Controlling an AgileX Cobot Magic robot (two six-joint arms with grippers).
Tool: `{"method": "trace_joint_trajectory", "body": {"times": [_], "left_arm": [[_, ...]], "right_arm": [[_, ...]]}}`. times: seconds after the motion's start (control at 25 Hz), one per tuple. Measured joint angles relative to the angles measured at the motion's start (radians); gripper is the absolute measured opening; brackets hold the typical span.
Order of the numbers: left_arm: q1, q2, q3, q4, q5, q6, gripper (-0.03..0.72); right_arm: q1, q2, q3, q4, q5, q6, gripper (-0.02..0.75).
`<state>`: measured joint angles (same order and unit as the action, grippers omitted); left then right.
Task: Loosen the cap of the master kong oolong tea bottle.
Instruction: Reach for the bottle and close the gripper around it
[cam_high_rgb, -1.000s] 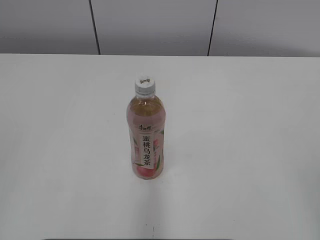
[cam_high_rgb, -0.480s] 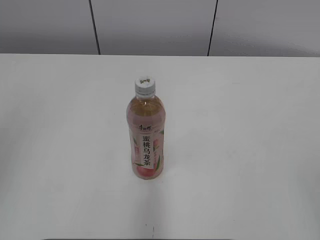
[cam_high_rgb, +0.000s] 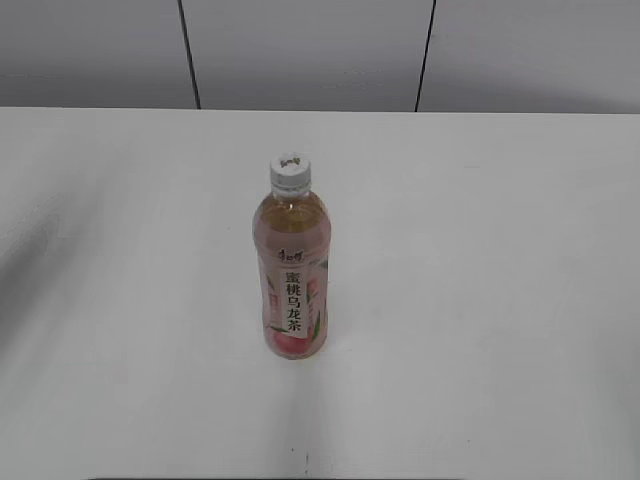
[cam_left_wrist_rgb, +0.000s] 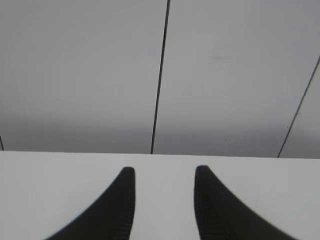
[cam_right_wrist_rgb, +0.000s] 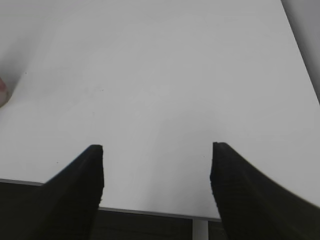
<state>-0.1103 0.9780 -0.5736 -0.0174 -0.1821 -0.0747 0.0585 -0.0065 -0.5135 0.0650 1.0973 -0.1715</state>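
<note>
The master kong oolong tea bottle (cam_high_rgb: 291, 285) stands upright in the middle of the white table (cam_high_rgb: 480, 250) in the exterior view, amber tea inside and a pink peach label with a white strip of black characters. Its white ribbed cap (cam_high_rgb: 289, 171) sits on top. Neither gripper shows in the exterior view. In the left wrist view my left gripper (cam_left_wrist_rgb: 164, 172) is open and empty above the table, facing the wall. In the right wrist view my right gripper (cam_right_wrist_rgb: 157, 150) is open and empty over the table's near edge; a pink sliver of the bottle (cam_right_wrist_rgb: 2, 90) shows at the far left.
A grey panelled wall (cam_high_rgb: 310, 50) with dark seams runs behind the table. The table's front edge (cam_right_wrist_rgb: 150, 212) lies below the right gripper, with dark space beneath. A faint shadow lies on the table's left side (cam_high_rgb: 30, 270).
The bottle has not moved. A faint shadow has spread over the table's left side in the exterior view.
</note>
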Motion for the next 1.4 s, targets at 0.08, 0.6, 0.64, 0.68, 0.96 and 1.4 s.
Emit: {"method": "trace_joint_trajectory", "body": {"times": [0.08, 0.6, 0.64, 0.68, 0.96, 1.4], "left_arm": [[0.000, 0.108, 0.000, -0.003, -0.130, 0.000, 0.245], [0.000, 0.646, 0.000, 0.160, -0.717, -0.030, 0.245], [0.000, 0.689, 0.000, 0.185, -0.766, -0.036, 0.245], [0.000, 0.730, 0.000, 0.226, -0.816, -0.038, 0.245], [0.000, 0.863, -0.001, 0.473, -1.004, -0.104, 0.245], [0.000, 0.863, -0.001, 0.937, -1.021, -0.288, 0.245]], "right_arm": [[0.000, 0.000, 0.000, 0.000, 0.000, 0.000, 0.512], [0.000, 0.000, 0.000, 0.000, 0.000, 0.000, 0.512], [0.000, 0.000, 0.000, 0.000, 0.000, 0.000, 0.512], [0.000, 0.000, 0.000, 0.000, 0.000, 0.000, 0.512], [0.000, 0.000, 0.000, 0.000, 0.000, 0.000, 0.512], [0.000, 0.000, 0.000, 0.000, 0.000, 0.000, 0.512]]}}
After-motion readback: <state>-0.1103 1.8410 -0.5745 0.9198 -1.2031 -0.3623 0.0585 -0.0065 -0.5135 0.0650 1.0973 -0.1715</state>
